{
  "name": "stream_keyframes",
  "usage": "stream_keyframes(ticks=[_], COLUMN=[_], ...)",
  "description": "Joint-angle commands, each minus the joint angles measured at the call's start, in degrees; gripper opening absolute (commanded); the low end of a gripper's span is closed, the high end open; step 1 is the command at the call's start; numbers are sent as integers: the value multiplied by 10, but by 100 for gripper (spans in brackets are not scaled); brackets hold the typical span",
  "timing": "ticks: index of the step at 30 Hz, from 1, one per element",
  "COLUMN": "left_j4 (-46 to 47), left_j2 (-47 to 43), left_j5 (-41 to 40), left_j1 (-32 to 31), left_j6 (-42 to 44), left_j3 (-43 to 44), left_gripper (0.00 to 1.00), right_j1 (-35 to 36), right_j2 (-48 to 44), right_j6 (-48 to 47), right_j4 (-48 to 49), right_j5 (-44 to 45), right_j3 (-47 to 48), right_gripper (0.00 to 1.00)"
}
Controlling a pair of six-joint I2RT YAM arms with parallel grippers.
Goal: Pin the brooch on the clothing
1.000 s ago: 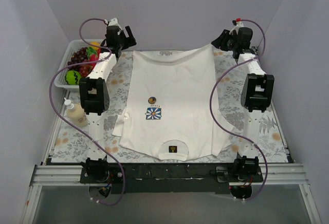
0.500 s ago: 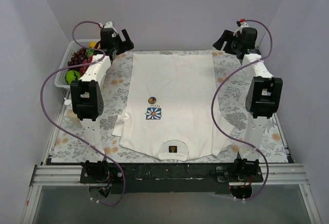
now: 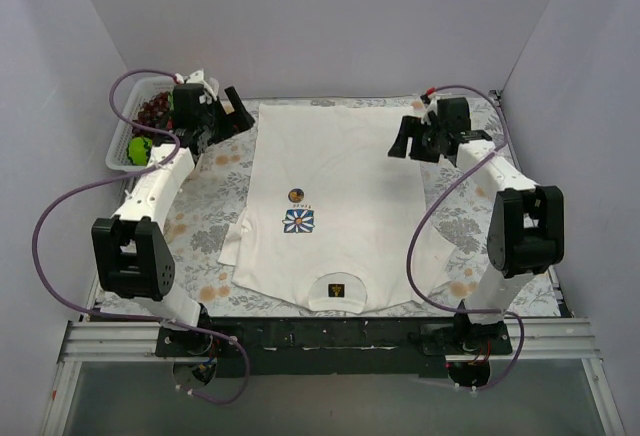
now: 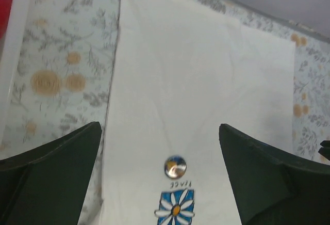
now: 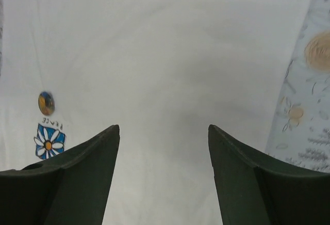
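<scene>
Left tool (image 3: pixel 232 114): jaws wide apart, empty, at 10 o'clock beside the white short-sleeved T-shirt (image 3: pixel 340 156). Right tool (image 3: pixel 403 138): jaws apart, empty, moved inward over the shirt's 2 o'clock area. Both elbows had swung nearer. Small round blue-and-orange brooch (image 3: pixel 297 195): on the shirt, at 12 o'clock of the blue-and-white flower print (image 3: pixel 298 221).

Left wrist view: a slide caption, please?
Open left gripper over a white T-shirt, the brooch lying beside its flower print.
</scene>
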Motion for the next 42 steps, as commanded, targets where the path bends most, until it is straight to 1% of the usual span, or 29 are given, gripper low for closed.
stream_keyframes(ticks=[1,2,3,4,5,6,8,10,11,13,15,16,17,20,23,27,30,32,34,35,42], left_j4=[-81,-93,-103,-111,-126,-133,-153,-168,-186,-215,-233,-247,-254,-271,-277,-281,-278,-273,-267,-265,-248], left_j2=[-95,-107,-120,-143,-156,-167,-195,-209,-214,-216,-213,-211,-208,-199,-192,-181,-175,-167,-162,-155,-126], left_j5=[-10,-14,-14,-15,-16,-15,-1,-2,-4,-17,-31,-37,-56,-86,-104,-118,-116,-113,-104,-101,-81], left_j1=[-3,-4,-4,-4,-5,-5,-8,-10,-12,-16,-21,-27,-31,-39,-46,-51,-52,-52,-53,-53,-54], left_j6=[-31,-37,-41,-45,-61,-67,-83,-94,-97,-103,-104,-103,-105,-109,-114,-114,-112,-108,-104,-101,-84], left_j3=[-115,-130,-146,-171,-186,-198,-232,-253,-266,-276,-285,-288,-291,-295,-299,-292,-286,-276,-262,-256,-229], left_gripper=[98,98,98,98,98,97,85,78,71,66,57,55,54,53,54,56,58,59,60,61,62], right_j1=[5,5,6,5,6,6,5,6,4,5,5,5,5,-6,-26,-48,-64,-71,-105,-110,-119], right_j2=[-107,-126,-163,-183,-202,-239,-275,-317,-327,-346,-349,-349,-347,-342,-340,-320,-307,-299,-273,-260,-236], right_j6=[15,19,28,38,43,50,60,67,72,76,85,88,99,113,127,114,105,88,80,71,71], right_j4=[15,35,42,52,59,58,60,48,44,24,0,-35,-47,-80,-96,-126,-142,-139,-153,-154,-138], right_j5=[17,17,23,22,24,31,49,75,81,99,123,160,187,240,252,251,248,224,205,200,172], right_j3=[-121,-149,-203,-228,-255,-292,-325,-357,-366,-386,-392,-391,-390,-394,-393,-382,-382,-387,-390,-393,-416], right_gripper=[75,74,73,72,69,68,65,61,60,58,57,57,57,57,56,56,56,56,56,56,53])
